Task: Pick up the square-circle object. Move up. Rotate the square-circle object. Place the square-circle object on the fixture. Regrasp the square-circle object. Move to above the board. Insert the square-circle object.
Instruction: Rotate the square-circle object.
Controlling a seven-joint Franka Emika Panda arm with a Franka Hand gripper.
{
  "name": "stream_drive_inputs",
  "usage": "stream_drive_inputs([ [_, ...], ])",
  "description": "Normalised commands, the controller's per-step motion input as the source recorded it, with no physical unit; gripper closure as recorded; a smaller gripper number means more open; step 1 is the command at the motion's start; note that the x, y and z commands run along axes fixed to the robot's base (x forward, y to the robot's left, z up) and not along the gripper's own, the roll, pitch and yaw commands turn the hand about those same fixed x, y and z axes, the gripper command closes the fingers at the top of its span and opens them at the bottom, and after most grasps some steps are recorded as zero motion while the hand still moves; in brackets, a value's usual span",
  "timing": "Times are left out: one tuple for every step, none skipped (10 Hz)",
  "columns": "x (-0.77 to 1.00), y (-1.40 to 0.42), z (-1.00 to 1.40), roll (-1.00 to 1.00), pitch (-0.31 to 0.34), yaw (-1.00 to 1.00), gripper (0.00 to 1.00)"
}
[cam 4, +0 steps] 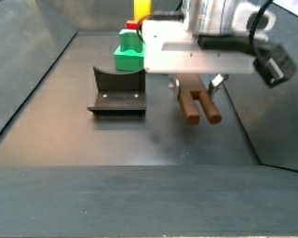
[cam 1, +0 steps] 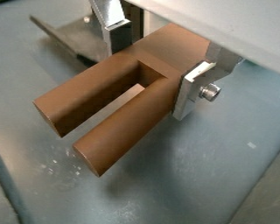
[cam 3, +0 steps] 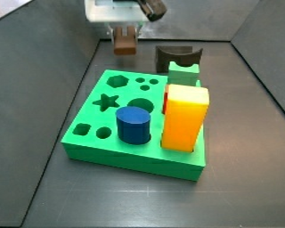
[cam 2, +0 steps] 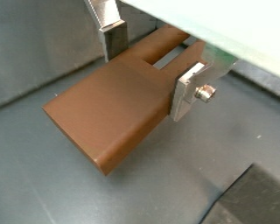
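gripper [cam 1: 154,59]: 1, closed on the brown piece; two silver finger plates clamp its thick end, one plate [cam 2: 191,90] with a bolt shows on the near side in both wrist views
square-circle object [cam 1: 113,103]: 1, dark brown; held at the solid end, with 2 long prongs and a slot between them running out away from the fingers
object in side views: hangs under the gripper [cam 4: 196,86] as two brown bars [cam 4: 196,103]; whether the tips touch the grey floor I can't tell from these angles
object position: off the board, off the fixture; in a side view it sits [cam 3: 127,39] behind the board's far edge, beside the fixture
fixture [cam 4: 118,90]: 1, dark L-bracket on a base plate, nothing in it; well apart from the object
fixture, other angle [cam 3: 177,58]: just behind the board's far right corner
board [cam 3: 92,134]: 1, bright green slab, flat on the floor
board holes: 1 star, several round and hexagon ones, roughly 7 open; exact count not clear at this resolution
blue cylinder [cam 3: 135,123]: 1, upright in the board
yellow-orange block [cam 3: 185,116]: 1, tall, upright in the board, right of the cylinder
floor [cam 1: 213,175]: grey, bare around the object in both wrist views
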Motion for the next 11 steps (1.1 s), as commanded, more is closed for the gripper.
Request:
stream_drive_inputs([
  [0.05, 0.01, -0.78, -0.06, -0.025, 0.01, 1.00],
  [0.05, 0.01, -0.60, -0.08, -0.029, 0.01, 1.00],
  [0.04, 0.01, -0.46, -0.08, -0.034, 0.01, 1.00],
  [0.04, 0.01, -0.29, -0.09, -0.043, 0.01, 1.00],
  [0.04, 0.01, -0.20, -0.10, -0.046, 0.01, 1.00],
  [0.00, 0.00, 0.00, 0.00, 0.000, 0.00, 0.00],
  [0.00, 0.00, 1.00, 0.00, 0.000, 0.00, 0.00],
  [0.00, 0.00, 1.00, 0.00, 0.000, 0.00, 0.00],
  [-0.02, 0.00, 1.00, 0.00, 0.040, 0.00, 0.00],
  [-0.01, 0.00, 1.00, 0.00, 0.067, -0.01, 0.00],
  [-0.01, 0.01, 1.00, 0.01, 0.078, -0.01, 0.00],
])
